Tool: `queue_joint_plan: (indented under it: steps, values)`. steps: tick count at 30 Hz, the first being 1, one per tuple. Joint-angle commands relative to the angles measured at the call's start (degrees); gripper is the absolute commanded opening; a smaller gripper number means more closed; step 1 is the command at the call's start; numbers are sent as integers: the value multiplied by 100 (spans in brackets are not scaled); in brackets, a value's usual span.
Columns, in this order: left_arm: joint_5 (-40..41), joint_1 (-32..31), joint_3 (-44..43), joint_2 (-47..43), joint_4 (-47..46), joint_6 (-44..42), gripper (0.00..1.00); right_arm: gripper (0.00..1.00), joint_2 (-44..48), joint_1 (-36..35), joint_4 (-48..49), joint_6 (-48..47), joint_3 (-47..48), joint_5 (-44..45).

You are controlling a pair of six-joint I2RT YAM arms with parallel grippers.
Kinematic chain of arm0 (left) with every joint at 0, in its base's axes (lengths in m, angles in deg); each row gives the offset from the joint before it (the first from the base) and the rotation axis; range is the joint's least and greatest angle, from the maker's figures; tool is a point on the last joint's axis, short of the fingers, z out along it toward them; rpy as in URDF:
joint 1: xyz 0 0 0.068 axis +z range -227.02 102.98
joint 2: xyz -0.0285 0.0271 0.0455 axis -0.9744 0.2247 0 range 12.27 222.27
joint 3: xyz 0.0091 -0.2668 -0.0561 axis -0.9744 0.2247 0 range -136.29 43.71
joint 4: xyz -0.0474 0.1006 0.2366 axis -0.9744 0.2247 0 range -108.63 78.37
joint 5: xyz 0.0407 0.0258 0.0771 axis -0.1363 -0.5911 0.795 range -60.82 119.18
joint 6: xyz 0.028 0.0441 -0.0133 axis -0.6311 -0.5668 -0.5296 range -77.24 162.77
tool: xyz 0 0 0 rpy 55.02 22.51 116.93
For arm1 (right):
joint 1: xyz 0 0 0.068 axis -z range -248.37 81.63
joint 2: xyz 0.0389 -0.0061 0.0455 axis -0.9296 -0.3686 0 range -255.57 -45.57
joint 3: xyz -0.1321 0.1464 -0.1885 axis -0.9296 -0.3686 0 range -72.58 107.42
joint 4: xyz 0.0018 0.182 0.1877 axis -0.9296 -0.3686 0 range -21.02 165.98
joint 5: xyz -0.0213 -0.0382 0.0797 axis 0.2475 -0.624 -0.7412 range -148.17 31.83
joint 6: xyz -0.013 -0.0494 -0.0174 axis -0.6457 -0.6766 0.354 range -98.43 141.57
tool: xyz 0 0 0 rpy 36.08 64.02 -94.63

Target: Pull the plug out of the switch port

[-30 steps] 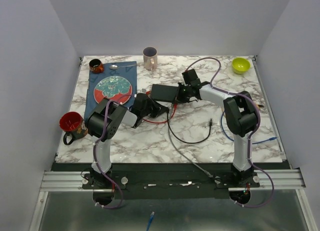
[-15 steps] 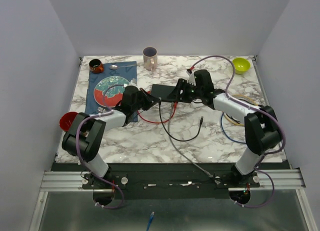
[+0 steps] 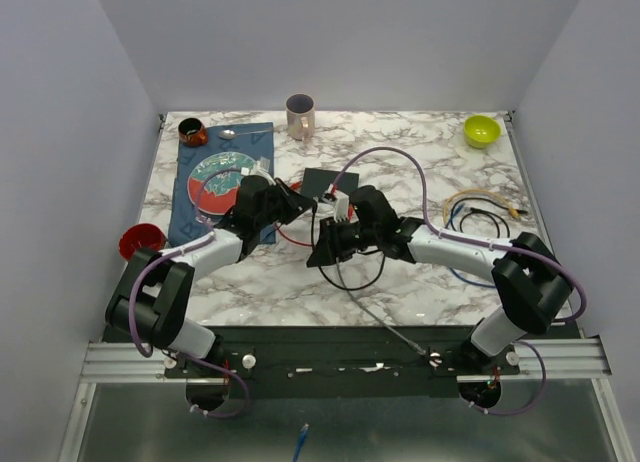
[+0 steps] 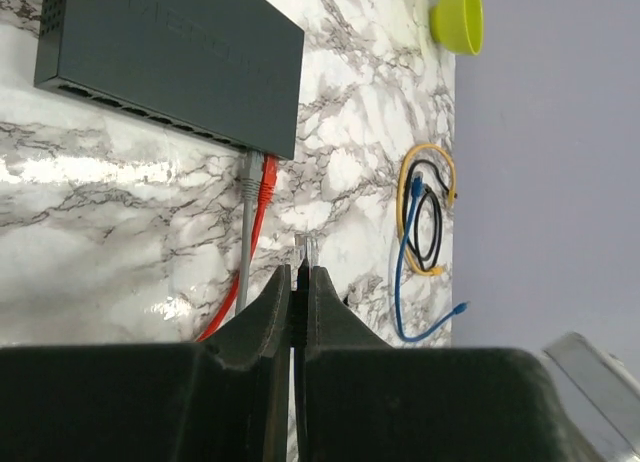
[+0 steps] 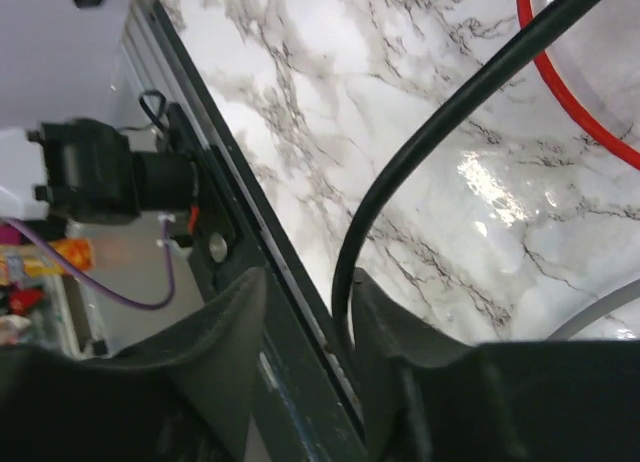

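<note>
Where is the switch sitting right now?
In the top view the switch lies flat at mid-table, just right of the left gripper and in front of the pale mug.
</note>
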Motion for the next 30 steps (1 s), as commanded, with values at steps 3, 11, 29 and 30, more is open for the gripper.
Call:
queue_joint_plan:
  steps: [3, 11, 29, 30]
  values:
    - [301, 4, 401, -781, 237, -175, 0, 41, 8, -76, -132, 77, -155, 555]
    - [608, 4, 533, -1528, 931, -123, 39, 1, 596, -128, -693, -36, -6, 1615]
    - [1656, 127, 946, -3525, 2654, -88, 80, 0, 2118, 3060, -3109, 824, 1751, 5342]
    - [1638, 127, 955, -3507, 2645, -44, 80, 1, 1969, 3427, -3259, 868, 1822, 5397]
